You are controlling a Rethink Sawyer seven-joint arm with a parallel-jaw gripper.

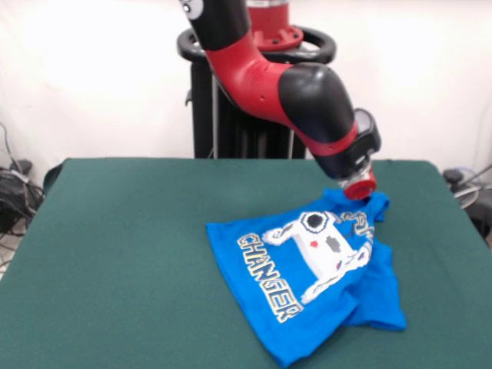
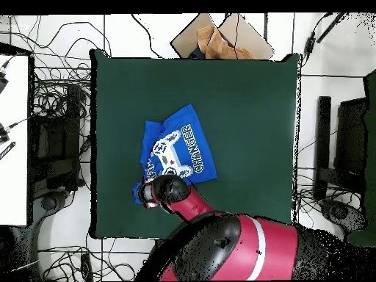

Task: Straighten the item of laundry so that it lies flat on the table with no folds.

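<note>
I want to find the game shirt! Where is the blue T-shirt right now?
In the front view the blue T-shirt lies rumpled on the green table, right of centre toward the near edge, its far end under the arm's tool.

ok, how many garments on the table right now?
1: a blue T-shirt, rumpled, on the green table, its far end under the gripper. Nothing else shows on the cloth, though the arm hides part of it from overhead.

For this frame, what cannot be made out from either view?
- Tool: open or shut unclear; front view shows only its red end, overhead the arm covers it.
- Shirt far edge: hidden under the tool and arm in both views.
- First word of the print: bunched up, unreadable.
</note>
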